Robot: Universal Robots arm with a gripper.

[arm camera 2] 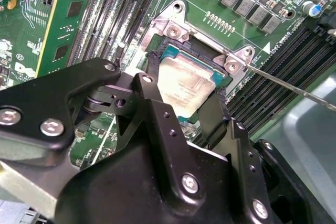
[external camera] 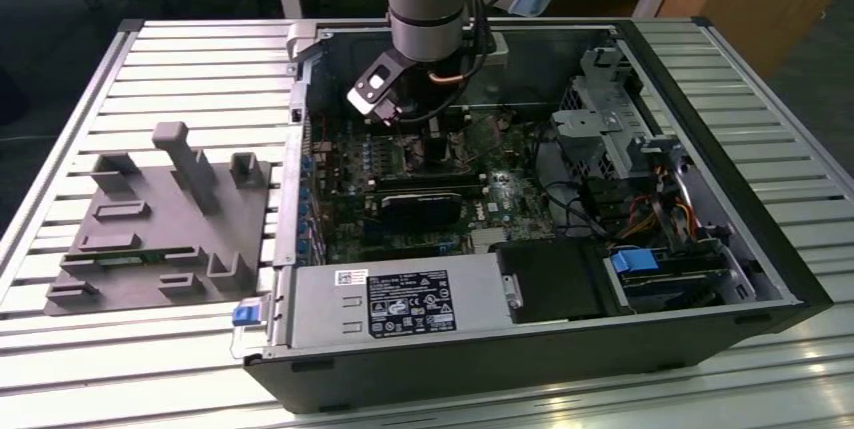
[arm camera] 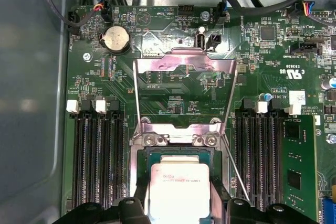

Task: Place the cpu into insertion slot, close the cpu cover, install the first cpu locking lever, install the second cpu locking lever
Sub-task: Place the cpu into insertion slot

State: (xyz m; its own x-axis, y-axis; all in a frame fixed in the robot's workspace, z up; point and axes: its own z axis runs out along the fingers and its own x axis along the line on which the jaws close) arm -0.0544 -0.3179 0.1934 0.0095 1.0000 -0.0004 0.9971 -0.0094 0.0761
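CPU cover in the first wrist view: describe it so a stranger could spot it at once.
Inside the open computer case, find the green motherboard and its two banks of black memory slots. Between them sits the silver-topped cpu, and hinged beside it is the cpu cover: the only thin silver metal frame with a large window, swung open.

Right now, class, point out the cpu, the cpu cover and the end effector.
cpu [arm camera: 178, 182]: first wrist view, on its silver top.
cpu cover [arm camera: 152, 62]: first wrist view, on the frame's bar away from the hinge.
end effector [arm camera 2: 186, 88]: second wrist view, midway between its fingertips.
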